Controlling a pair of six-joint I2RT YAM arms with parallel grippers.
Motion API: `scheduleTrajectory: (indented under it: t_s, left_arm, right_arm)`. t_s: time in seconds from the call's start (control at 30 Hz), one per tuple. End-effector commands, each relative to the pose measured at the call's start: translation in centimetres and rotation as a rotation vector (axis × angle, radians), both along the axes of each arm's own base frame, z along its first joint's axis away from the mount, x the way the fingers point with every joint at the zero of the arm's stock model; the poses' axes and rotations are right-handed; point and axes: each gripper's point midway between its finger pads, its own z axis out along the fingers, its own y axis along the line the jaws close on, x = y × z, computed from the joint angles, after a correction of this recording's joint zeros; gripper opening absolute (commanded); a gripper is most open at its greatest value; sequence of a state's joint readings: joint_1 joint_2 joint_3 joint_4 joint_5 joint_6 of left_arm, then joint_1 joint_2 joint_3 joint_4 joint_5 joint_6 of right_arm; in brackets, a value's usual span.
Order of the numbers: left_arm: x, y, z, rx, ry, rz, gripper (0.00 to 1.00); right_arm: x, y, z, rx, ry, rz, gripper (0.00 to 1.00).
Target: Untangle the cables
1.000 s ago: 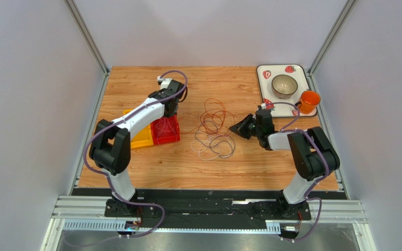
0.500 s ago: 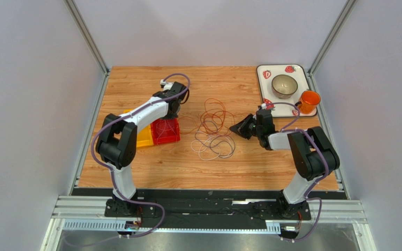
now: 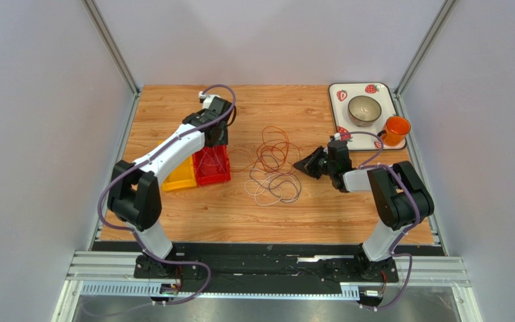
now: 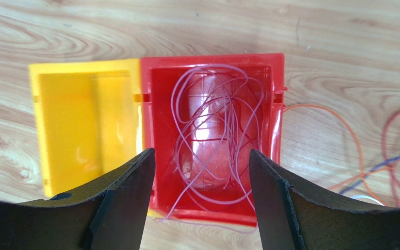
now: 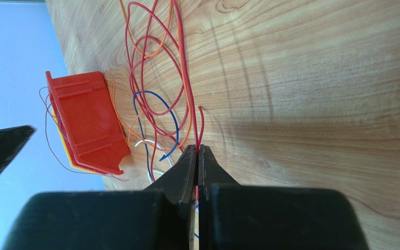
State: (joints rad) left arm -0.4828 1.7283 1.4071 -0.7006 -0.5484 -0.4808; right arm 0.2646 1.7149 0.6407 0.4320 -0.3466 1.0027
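Between R end effector [image 5: 197,152] tips: red cable [image 5: 199,130] end.

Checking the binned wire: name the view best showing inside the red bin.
Left wrist: it looks straight down into the red bin, with pink wire coiled inside. Top external shows the bin small, its contents faint; right wrist shows only its outside.

Straight below the left tool [image 4: 201,156], the red bin [image 4: 212,58] holds looped cables [image 4: 223,135], and its walls close in all round. The yellow bin [image 4: 82,66] adjoins it on the tool's left. Ahead of the right tool [image 5: 197,152] more cables [image 5: 155,94] sprawl, with open desk [image 5: 317,78] beside them.
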Motion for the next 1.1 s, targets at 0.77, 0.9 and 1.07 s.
scheduleTrajectory:
  t_s: [0.77, 0.9, 1.07]
  left_arm:
    - [-7.2, 3.8, -1.6, -0.059, -0.055, 0.022, 0.52]
    - [-6.6, 4.0, -1.4, -0.04, -0.061, 0.026, 0.5]
    - [-6.5, 4.4, -1.7, -0.021, -0.055, 0.039, 0.42]
  right_arm:
    - [1.4, 0.4, 1.6, 0.041, -0.053, -0.001, 0.0]
    - [1.5, 0.4, 1.6, 0.042, -0.054, 0.0, 0.0]
    - [1.5, 0.4, 1.6, 0.042, -0.053, 0.0, 0.0]
